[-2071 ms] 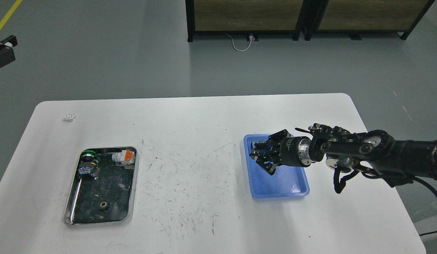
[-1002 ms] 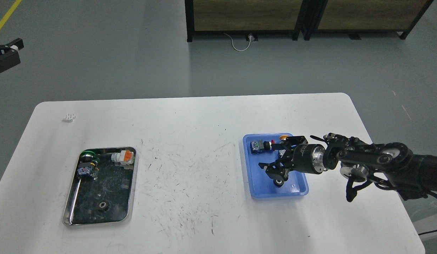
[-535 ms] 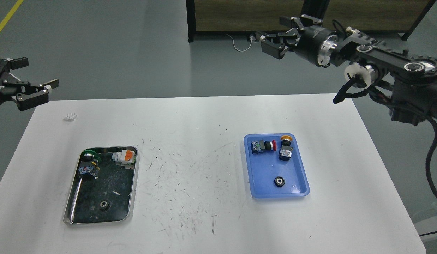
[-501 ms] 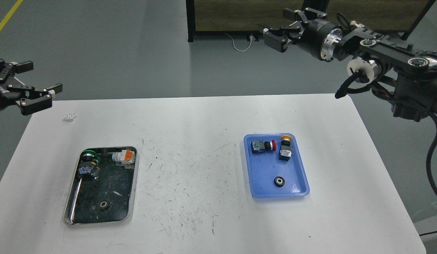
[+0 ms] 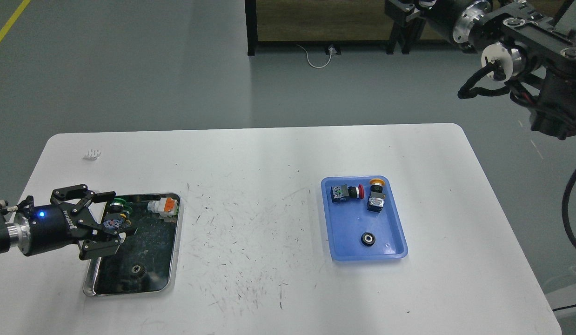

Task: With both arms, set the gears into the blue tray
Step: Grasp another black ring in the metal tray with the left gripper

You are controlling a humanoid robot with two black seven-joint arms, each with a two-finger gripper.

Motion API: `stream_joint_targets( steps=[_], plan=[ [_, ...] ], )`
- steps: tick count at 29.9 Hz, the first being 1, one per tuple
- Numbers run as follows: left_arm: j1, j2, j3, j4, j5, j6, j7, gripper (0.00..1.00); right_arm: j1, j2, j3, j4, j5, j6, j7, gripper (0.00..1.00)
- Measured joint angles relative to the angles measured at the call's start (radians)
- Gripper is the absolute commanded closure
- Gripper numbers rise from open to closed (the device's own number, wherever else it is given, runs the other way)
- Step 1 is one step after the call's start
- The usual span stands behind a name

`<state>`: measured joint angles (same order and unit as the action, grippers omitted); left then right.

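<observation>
At the far left of the frame, the left arm comes in low, its silver wrist ring and black body lit by a small blue light. The left end effector (image 5: pixel 112 217) hangs over the upper left part of the steel tray (image 5: pixel 174 260), its fingers (image 5: pixel 104 246) spread apart and holding nothing. Just beyond the fingertips, a switch with a green cap (image 5: pixel 116 204) lies in the tray's upper left corner, and a white switch with an orange cap (image 5: pixel 163 206) sits along the tray's upper edge to its right. Lower in the same tray, near its bottom edge, one gear (image 5: pixel 137 269) lies flat on the dark mirror-like floor, apart from the fingers above it. A small white piece (image 5: pixel 92 154) rests on the desk (image 5: pixel 251 177) toward its upper left corner, well apart from the tray.

Right of centre, the blue tray (image 5: pixel 337 242) sits on the desk. In its upper part lie a switch with a red cap (image 5: pixel 346 192) and, just beside it, a switch with a yellow cap (image 5: pixel 376 195). The second gear (image 5: pixel 368 239) lies flat in the tray's lower half, away from both switches.

At the upper right of the frame, the right arm is raised high above the desk. The right end effector (image 5: pixel 399 8) is cut by the top edge, so whether its fingers are apart or together cannot be told.
</observation>
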<state>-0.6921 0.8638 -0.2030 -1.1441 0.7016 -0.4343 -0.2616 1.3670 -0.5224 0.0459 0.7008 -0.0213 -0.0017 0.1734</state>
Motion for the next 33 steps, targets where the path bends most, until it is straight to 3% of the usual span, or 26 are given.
stream_joint_targets(
  steps=[7, 25, 33],
  plan=[
    [0.083, -0.051, -0.001, -0.002, -0.002, 0.091, 0.031, 0.02, -0.006, 0.019, 0.0, -0.02, 0.0, -0.003, -0.002, 0.14],
    [0.169, -0.112, 0.01, 0.008, 0.002, 0.201, 0.042, 0.04, -0.037, 0.07, 0.0, -0.04, -0.003, -0.024, -0.002, 0.13],
    [0.172, -0.126, 0.028, 0.01, 0.003, 0.243, 0.046, 0.13, -0.04, 0.071, 0.0, -0.046, -0.003, -0.024, -0.002, 0.13]
  ],
)
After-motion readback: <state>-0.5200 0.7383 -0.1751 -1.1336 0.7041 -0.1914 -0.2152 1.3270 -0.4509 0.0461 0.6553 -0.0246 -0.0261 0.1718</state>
